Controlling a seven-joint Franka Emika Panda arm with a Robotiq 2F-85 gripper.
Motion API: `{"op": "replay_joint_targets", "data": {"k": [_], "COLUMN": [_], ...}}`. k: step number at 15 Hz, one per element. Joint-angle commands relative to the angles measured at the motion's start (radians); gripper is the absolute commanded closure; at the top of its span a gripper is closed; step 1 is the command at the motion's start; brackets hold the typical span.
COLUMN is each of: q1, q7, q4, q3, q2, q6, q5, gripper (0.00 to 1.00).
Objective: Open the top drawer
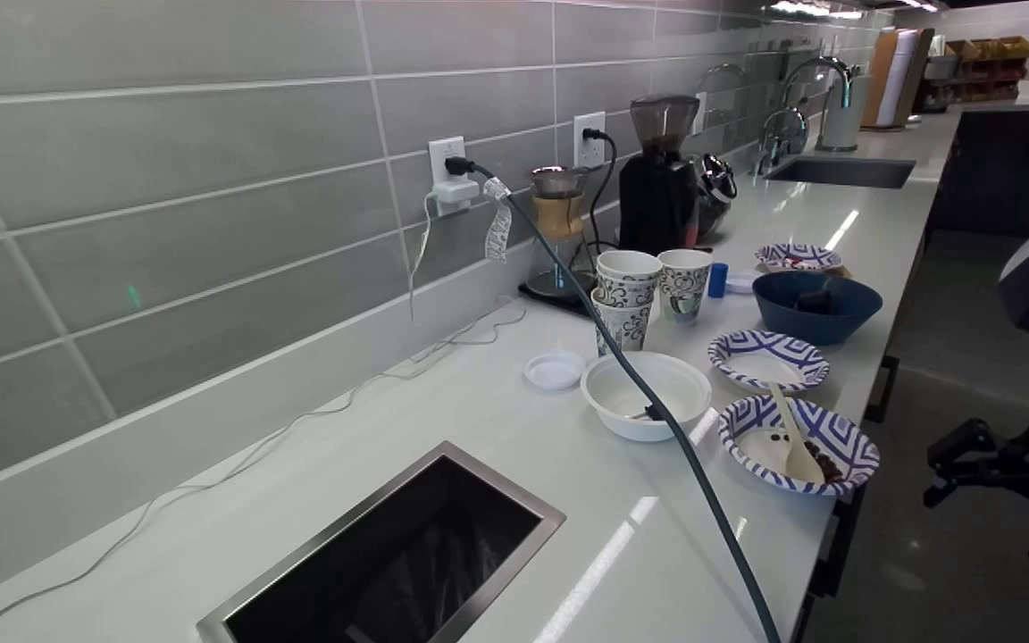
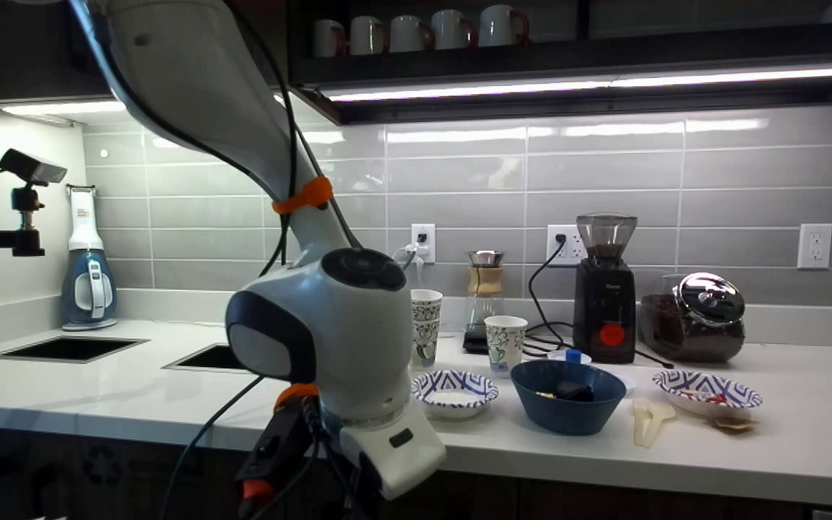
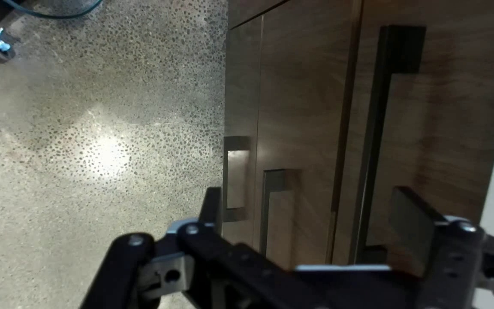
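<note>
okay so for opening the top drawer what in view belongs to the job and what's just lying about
Belongs to the job:
- top drawer
- its dark handle
- the robot's jaws, open

Just lying about:
- blue bowl
- paper cups
- patterned bowls
- white bowl
- coffee grinder

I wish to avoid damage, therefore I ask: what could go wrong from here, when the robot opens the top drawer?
In the wrist view, the handle of the top drawer shows off-centre between the fingers of the open gripper; closing might bump it or grip badly.
A lower handle also shows there; it might be caught instead.
In an exterior view, the bowl with the pale spoon sits near the edge of the counter; a jolt might tip it.
</note>
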Motion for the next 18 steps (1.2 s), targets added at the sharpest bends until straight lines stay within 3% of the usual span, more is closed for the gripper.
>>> {"op": "replay_joint_targets", "data": {"k": [1,13,18], "q1": [-0.03,-0.104,-0.097], "q7": [-0.115,-0.383,-0.439], "q4": [0.089,0.256,0.289], "q3": [0.033,0.139,0.148], "q2": [0.116,0.33,0.38], "q6": [-0.029,-0.055,-0.039], "q5": [0.118,0.417,0.458], "gripper": [0.0,0.0,0.0]}}
